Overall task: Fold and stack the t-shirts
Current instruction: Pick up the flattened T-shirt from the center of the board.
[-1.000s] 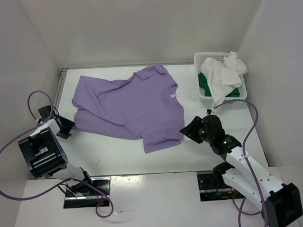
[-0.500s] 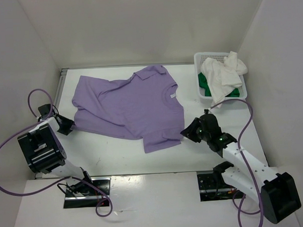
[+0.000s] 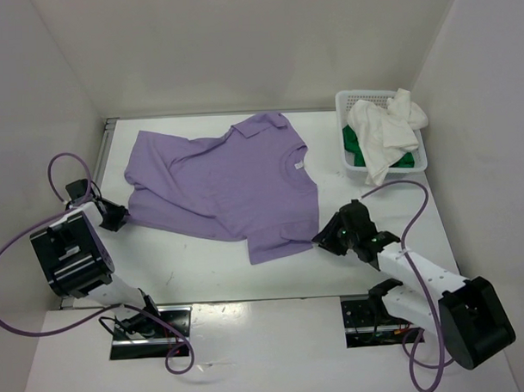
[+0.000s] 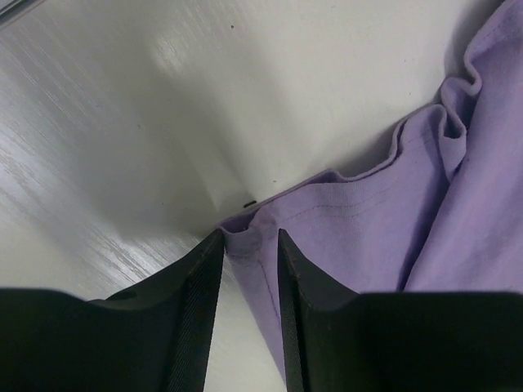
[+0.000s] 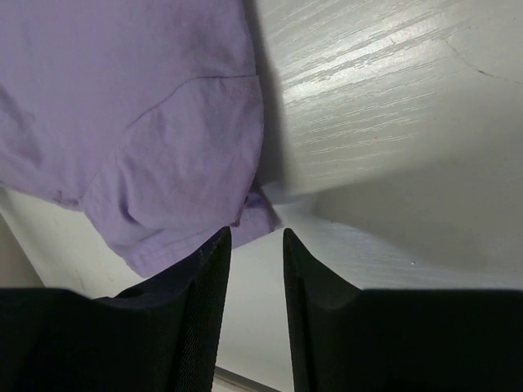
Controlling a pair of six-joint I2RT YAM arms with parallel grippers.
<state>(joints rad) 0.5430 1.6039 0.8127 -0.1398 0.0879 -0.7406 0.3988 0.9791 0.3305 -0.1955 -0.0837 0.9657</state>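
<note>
Lavender shirt (image 3: 223, 184) is seen spread out on the table (image 3: 204, 271), left of centre. It is lying open and somewhat rumpled, with a small flap turned over at its far edge. No fold is noted yet.

Left gripper (image 4: 250, 235) is held low at the shirt's near-left corner. In the left wrist view its jaws are seen narrowly apart. The hemmed corner of the cloth is caught just between the fingertips (image 4: 214, 245), and bare table is visible in the gap below it. A firm pinch cannot be confirmed.

Right gripper (image 5: 257, 233) is set low at the shirt's near-right corner. Its jaws are also parted by a narrow gap. The cloth tip is found just ahead of the fingers, touching or nearly so, and table surface is seen between them.

White basket (image 3: 362, 95) is placed at the far right of the table, well apart from the lavender shirt. White shirt (image 3: 382, 132) is heaped in it, draped over the rim. Green shirt (image 3: 352, 142) is partly buried beneath, shown only at the edges.
</note>
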